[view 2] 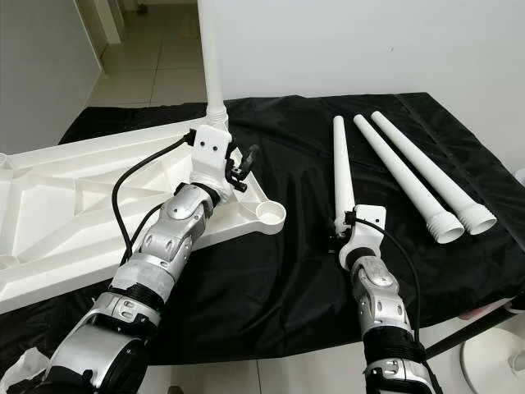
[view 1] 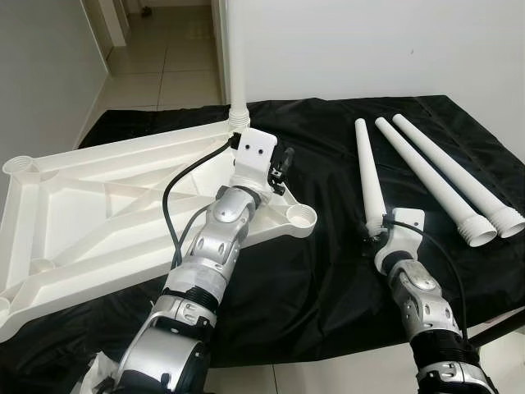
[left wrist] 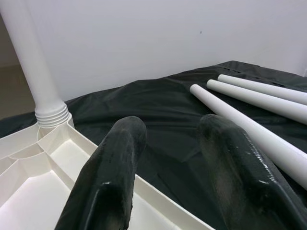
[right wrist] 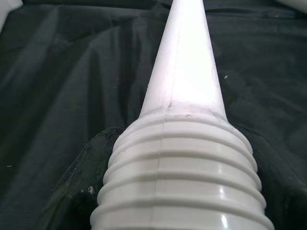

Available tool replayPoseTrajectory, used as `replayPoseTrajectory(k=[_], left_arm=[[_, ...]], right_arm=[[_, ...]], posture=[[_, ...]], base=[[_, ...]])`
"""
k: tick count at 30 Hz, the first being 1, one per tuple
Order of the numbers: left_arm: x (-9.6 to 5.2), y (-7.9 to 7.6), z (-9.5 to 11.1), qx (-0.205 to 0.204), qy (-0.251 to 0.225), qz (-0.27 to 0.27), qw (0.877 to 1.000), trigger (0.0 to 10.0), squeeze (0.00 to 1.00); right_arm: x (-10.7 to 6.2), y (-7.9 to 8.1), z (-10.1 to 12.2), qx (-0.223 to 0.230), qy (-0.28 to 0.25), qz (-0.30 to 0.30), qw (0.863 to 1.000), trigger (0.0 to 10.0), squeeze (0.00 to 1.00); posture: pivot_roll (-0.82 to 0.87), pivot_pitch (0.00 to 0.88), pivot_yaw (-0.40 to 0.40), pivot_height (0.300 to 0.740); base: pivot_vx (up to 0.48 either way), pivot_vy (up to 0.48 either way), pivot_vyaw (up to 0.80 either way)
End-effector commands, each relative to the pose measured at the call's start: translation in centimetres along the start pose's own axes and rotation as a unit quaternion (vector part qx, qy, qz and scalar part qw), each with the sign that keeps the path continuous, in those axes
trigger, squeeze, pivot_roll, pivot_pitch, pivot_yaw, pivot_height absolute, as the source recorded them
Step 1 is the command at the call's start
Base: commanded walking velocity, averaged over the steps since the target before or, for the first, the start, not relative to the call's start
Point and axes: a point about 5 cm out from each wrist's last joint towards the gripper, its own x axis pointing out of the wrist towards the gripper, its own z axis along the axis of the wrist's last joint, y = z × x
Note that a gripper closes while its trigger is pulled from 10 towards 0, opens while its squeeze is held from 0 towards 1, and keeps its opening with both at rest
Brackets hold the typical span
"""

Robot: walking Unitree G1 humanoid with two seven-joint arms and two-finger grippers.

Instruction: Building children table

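- Three loose white legs lie on the black cloth [view 1: 328, 271]: the nearest leg [view 1: 367, 168] beside two outer legs [view 1: 447, 185], roughly parallel, threaded ends toward the robot.
- Upturned white tabletop [view 1: 98, 213] rests on the cloth at the robot's left; a fourth leg [view 1: 238, 57] stands upright in its far corner socket (threads visible at the base).
- Left claw [left wrist: 168, 158] hovers over the tabletop's edge rim, fingers [left wrist: 115, 163] apart, nothing between them.
- Right claw [view 1: 376, 234] is at the threaded end of the nearest leg; dark fingers seem to flank the threads, grip probably closed on it.
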Motion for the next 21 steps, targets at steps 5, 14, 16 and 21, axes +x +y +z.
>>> replayPoseTrajectory(k=[5,14,16,21], left_arm=[[-0.6,-0.4,-0.6,0.009,0.004,-0.028,1.0,10.0,0.0],[-0.9,0.0,-0.1,-0.068,-0.006,-0.06,0.996,10.0,1.0],[-0.9,0.0,-0.1,-0.068,-0.006,-0.06,0.996,10.0,1.0],[-0.7,0.3,1.2,-0.103,-0.003,-0.083,0.991,10.0,1.0]], right_arm=[[-0.6,0.1,-0.7,0.0,-0.007,-0.011,1.0,0.0,0.0],[-0.8,-0.9,-0.1,-0.021,-0.027,-0.053,0.998,10.0,0.0],[-0.8,-0.9,-0.1,-0.021,-0.027,-0.053,0.998,10.0,0.0],[-1.2,-1.3,1.2,-0.056,-0.063,-0.061,0.995,10.0,0.0]], posture=[[-0.08,0.0,0.009,0.74],[-0.08,0.0,0.002,0.74],[-0.08,0.0,0.002,0.74],[-0.08,0.0,-0.003,0.74]], base=[[0.0,0.0,0.0],[0.0,0.0,0.0],[0.0,0.0,0.0],[0.0,0.0,0.0]])
